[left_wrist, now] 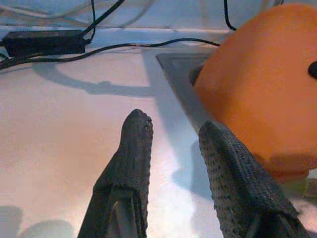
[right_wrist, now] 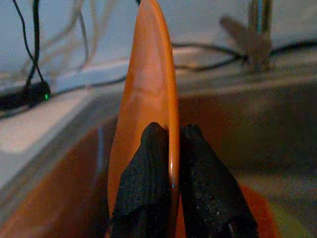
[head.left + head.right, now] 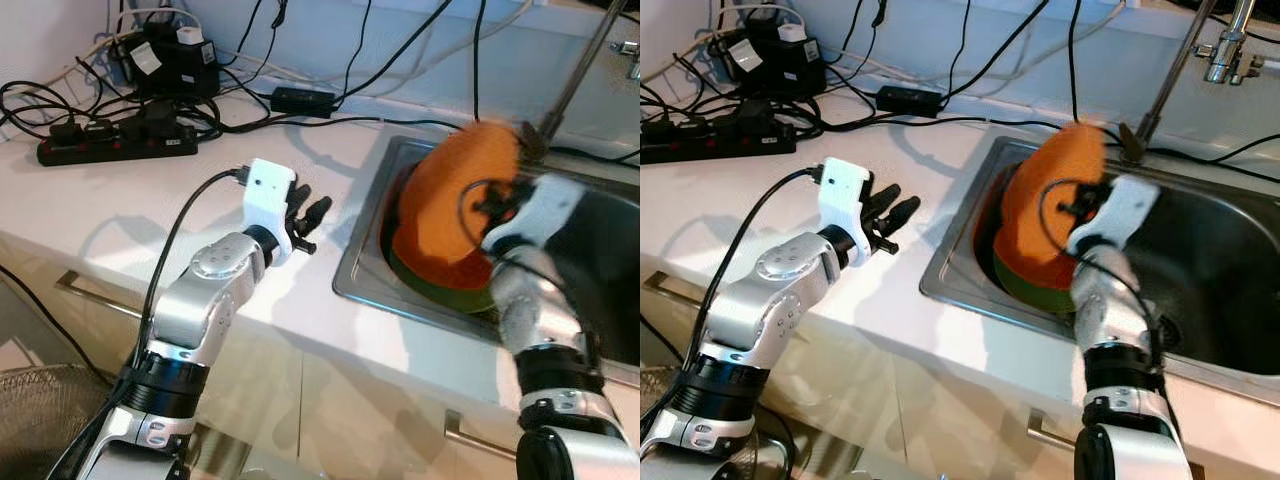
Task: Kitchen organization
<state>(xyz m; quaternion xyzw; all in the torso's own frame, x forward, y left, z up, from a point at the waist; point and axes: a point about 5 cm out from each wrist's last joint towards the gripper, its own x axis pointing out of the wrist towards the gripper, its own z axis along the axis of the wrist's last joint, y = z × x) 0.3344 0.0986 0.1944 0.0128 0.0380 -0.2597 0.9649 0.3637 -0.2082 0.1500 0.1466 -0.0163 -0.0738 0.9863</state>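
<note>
Right claw (image 2: 168, 148) clamped on rim of round orange plastic plate (image 3: 455, 200), held on edge, tilted, above stainless steel sink (image 3: 1220, 250). Green plate (image 3: 1025, 285) plus red-orange plate beneath in sink, against its left wall. Left claw (image 1: 171, 131) parted, empty, hovers over white tabletop (image 3: 120, 210) beside sink. Task early: one plate lifted, not yet placed; others remain.

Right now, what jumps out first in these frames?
The orange plate, held on edge over the steel sink, with the right end effector pinched on its rim. More dishes, red and green, sit under it in the sink. The left end effector hovers open over the white counter, with a cable tangle and power strip behind.
</note>
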